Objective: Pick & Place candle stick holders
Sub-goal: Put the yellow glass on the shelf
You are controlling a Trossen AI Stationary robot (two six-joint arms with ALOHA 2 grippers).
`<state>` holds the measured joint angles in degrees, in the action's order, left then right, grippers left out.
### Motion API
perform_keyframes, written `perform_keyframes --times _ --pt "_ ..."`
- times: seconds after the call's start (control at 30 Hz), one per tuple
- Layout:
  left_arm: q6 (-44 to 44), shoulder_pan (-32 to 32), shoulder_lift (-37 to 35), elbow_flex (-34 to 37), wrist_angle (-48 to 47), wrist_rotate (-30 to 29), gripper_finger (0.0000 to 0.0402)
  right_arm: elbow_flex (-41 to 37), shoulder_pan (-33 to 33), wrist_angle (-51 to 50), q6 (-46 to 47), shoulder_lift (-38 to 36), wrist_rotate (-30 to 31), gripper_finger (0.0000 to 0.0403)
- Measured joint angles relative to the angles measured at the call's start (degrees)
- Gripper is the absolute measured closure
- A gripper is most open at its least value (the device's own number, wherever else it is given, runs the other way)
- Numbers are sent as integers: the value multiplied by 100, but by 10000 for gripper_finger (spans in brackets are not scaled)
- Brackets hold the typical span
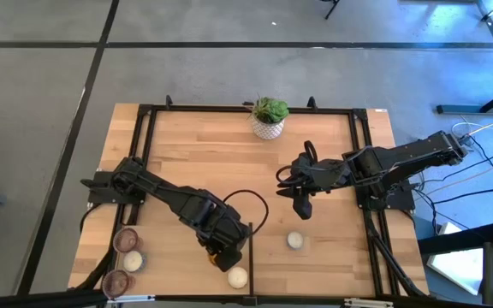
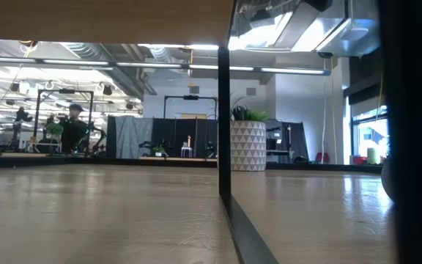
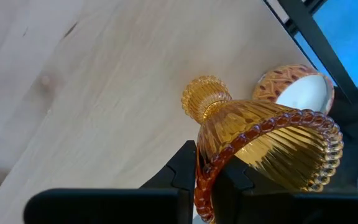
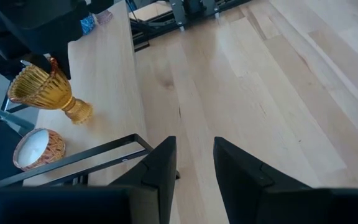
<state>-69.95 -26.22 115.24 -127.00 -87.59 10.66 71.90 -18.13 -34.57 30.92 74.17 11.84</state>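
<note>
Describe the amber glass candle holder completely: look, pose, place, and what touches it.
The amber candle holder is ribbed, see-through golden glass: a flared cup with a beaded rim, narrowing to a small fluted foot. It is tilted, its foot toward the wooden table, near the table's front edge. The left gripper is shut on its rim. A white-filled holder lies just beyond it.

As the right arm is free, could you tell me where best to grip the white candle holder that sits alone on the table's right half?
Probably its rim, from straight above. The white candle holder sits upright, mouth up, with nothing beside it, and the open right gripper hovers nearby.
</note>
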Motion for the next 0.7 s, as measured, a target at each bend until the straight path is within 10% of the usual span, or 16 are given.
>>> perform_keyframes --times 0.7 --pt "28 0 -2 0 37 84 353 0 -2 -46 -31 0 2 293"
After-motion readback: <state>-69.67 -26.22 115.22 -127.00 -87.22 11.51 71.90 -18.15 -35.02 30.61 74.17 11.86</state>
